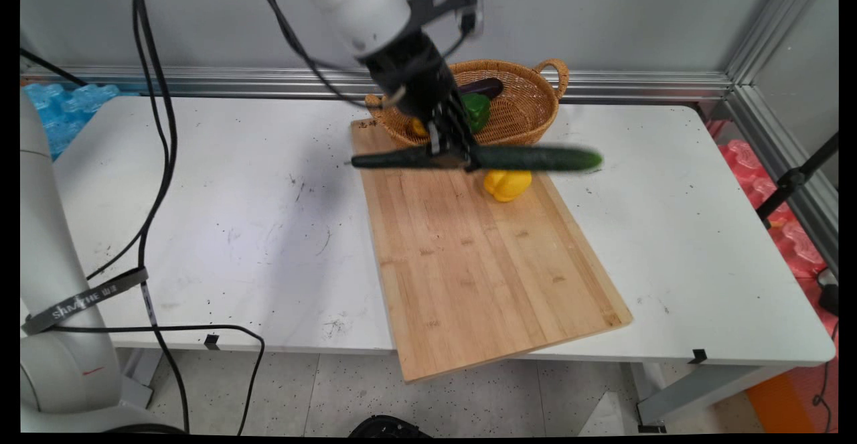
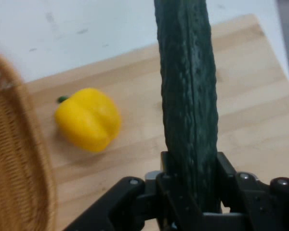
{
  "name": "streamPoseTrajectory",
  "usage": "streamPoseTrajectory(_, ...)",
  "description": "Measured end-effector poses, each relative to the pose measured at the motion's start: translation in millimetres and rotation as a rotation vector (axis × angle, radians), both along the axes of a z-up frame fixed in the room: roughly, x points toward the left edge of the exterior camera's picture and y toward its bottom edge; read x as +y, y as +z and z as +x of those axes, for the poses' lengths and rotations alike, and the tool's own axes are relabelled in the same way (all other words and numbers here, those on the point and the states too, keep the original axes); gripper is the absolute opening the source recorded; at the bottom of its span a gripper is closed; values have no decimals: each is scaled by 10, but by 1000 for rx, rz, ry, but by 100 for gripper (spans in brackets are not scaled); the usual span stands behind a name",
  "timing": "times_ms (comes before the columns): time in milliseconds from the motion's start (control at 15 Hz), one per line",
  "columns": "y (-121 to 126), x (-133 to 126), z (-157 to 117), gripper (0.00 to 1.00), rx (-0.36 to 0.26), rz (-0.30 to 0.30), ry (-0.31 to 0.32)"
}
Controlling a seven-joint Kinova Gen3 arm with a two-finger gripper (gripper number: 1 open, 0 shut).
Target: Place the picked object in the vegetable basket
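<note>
My gripper (image 1: 458, 157) is shut on a long dark green cucumber (image 1: 529, 158), held level in the air over the far end of the wooden cutting board (image 1: 482, 263). In the hand view the cucumber (image 2: 189, 96) runs up from between the fingers (image 2: 226, 175). A yellow bell pepper (image 1: 507, 183) lies on the board just below the cucumber, seen in the hand view as the yellow pepper (image 2: 88, 125) to the left. Behind it stands a wicker basket (image 1: 522, 119) with a green pepper (image 1: 477, 108) and a dark eggplant (image 1: 483, 87) inside.
The board overhangs the table's near edge (image 1: 469, 357). The basket rim (image 2: 19, 159) fills the hand view's left side. Black cables (image 1: 157, 163) hang at the left over the white table (image 1: 234, 216). A wall with a metal rail runs along the far side.
</note>
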State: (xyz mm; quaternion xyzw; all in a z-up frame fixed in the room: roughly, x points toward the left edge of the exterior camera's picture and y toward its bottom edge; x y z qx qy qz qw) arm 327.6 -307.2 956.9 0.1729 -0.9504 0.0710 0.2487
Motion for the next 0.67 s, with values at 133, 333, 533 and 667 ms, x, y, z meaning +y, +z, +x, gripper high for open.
streamPoseTrajectory(133,109,-84,70,0,2,-7,78)
streamPoseTrajectory(333,229,-251,170,0,0,-15,205)
streamPoseTrajectory(533,272,-399,216,0,-7,-25,284)
streamPoseTrajectory(667,273,-535,225,0,-13,-30,346)
